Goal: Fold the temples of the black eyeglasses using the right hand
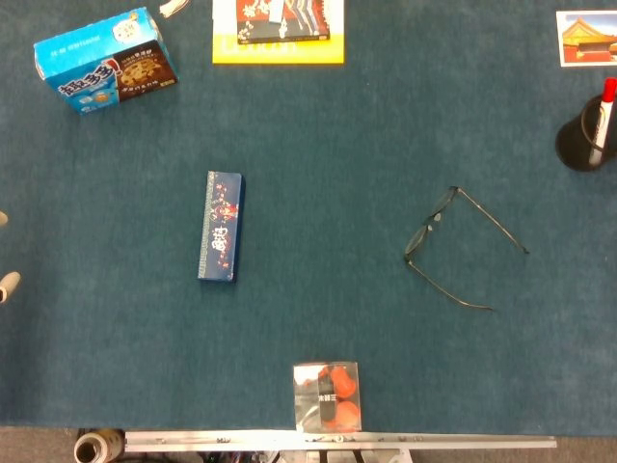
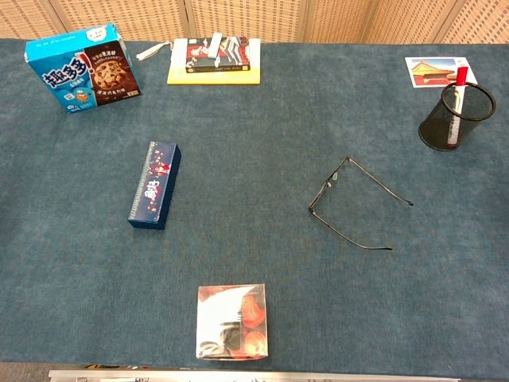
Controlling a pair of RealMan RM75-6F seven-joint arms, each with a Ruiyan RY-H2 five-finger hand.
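Observation:
The black eyeglasses (image 1: 431,229) (image 2: 330,188) lie on the blue table cloth right of centre, both thin temples spread open and pointing right. Nothing touches them. Only pale fingertips of my left hand (image 1: 7,286) peek in at the left edge of the head view, far from the glasses; whether they hold anything is hidden. My right hand shows in neither view.
A dark blue long box (image 1: 221,226) lies left of centre. A cookie box (image 1: 103,60) and a book (image 1: 278,29) sit at the back. A black mesh pen cup (image 2: 456,116) with a red marker stands back right, beside a postcard (image 2: 433,70). A clear cube (image 2: 231,321) sits at the front edge.

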